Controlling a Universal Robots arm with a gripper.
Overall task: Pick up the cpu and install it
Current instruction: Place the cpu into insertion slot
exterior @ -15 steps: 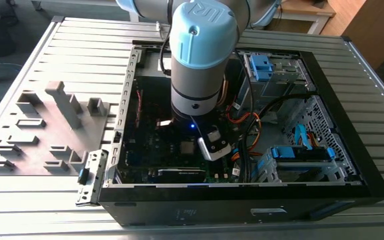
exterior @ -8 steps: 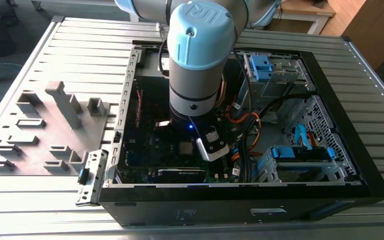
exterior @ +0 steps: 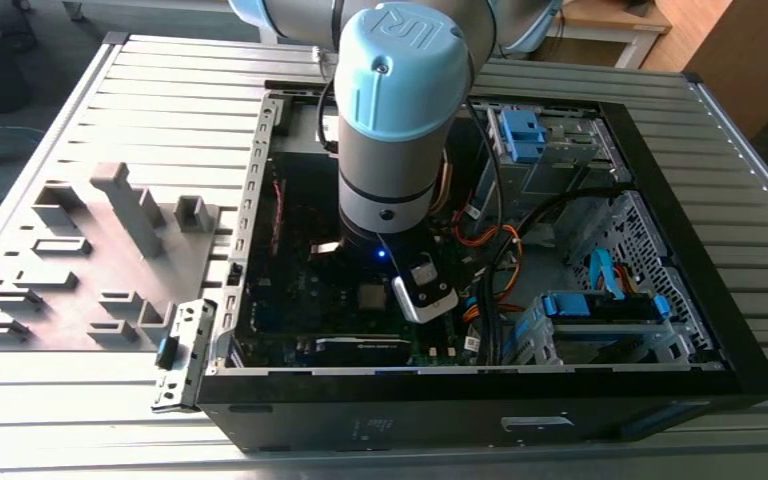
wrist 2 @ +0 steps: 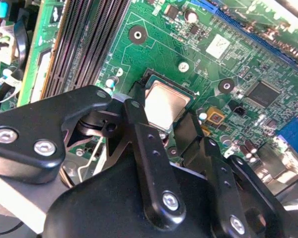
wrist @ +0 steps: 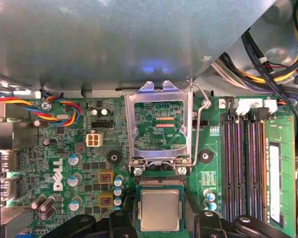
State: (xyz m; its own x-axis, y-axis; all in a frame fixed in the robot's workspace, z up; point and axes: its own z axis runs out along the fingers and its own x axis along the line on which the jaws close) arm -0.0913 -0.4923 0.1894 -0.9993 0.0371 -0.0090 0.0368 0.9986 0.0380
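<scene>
The cpu (wrist: 160, 209), a thin square chip with a silver-grey top, lies flat in the black socket of the green motherboard (wrist: 79, 163). It also shows in the second wrist view as the cpu (wrist 2: 165, 105). My gripper (wrist: 164, 227) hangs straight over it, one black finger (wrist: 122, 224) on each side of the socket, touching the chip's edges. It looks closed on the chip. The gripper (wrist 2: 161, 118) straddles the chip the same way. The metal load plate (wrist: 159, 124) stands flipped up beside the socket, its lever (wrist: 201, 124) raised.
The arm (exterior: 398, 120) reaches down into the open black computer case (exterior: 704, 330) on a slatted metal table (exterior: 157, 90). Memory slots (wrist: 243, 163) run beside the socket. Cable bundles (exterior: 504, 260), blue drive brackets (exterior: 598, 305) and the case walls hem the arm in. A grey fixture tray (exterior: 91, 260) lies at the exterior view's left.
</scene>
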